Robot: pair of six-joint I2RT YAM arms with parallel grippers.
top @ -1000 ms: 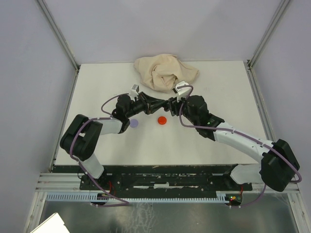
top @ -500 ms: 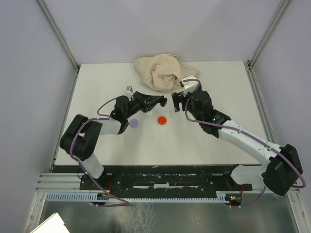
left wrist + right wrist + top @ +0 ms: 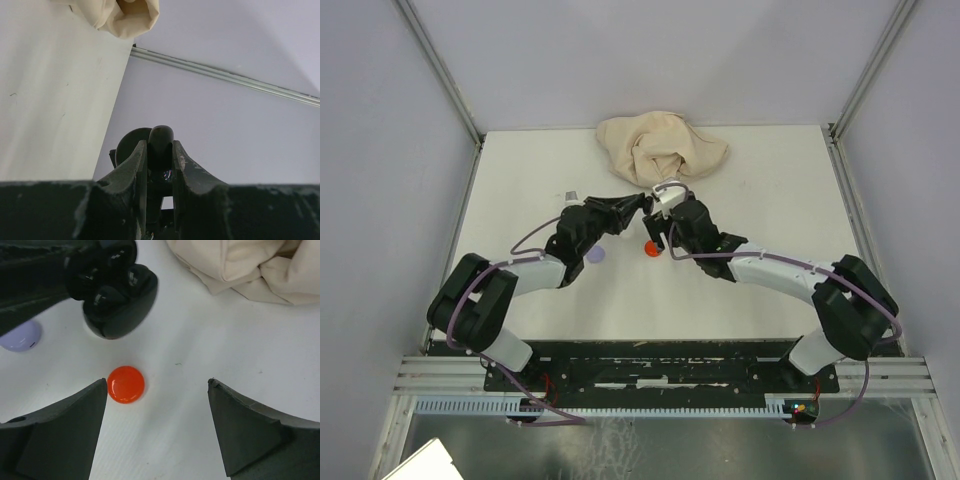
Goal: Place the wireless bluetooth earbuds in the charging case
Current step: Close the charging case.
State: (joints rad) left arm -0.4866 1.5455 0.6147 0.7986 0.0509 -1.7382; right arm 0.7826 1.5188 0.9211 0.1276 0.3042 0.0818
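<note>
Black earbuds (image 3: 107, 290), seen only as glossy lumps, appear to be seated in the open black charging case (image 3: 122, 315). The case is held just beyond the red disc (image 3: 126, 384), clamped narrowly between the jaws of the left gripper (image 3: 160, 150). The right gripper (image 3: 157, 385) is pictured directly over the red disc, its jaws spread wide and nothing held between them. A second before, that gripper was pressed up against the case beyond the disc. Half a second before, it had been drawn back to the right of the disc, already opened. The case has meanwhile been kept in the left jaws and shifted only slightly. The black pair is judged delivered, and the case is likely to be pressed or closed next. A lavender disc (image 3: 19, 335) lies left of the red disc, and a crumpled beige cloth (image 3: 250, 265) well beyond it.
</note>
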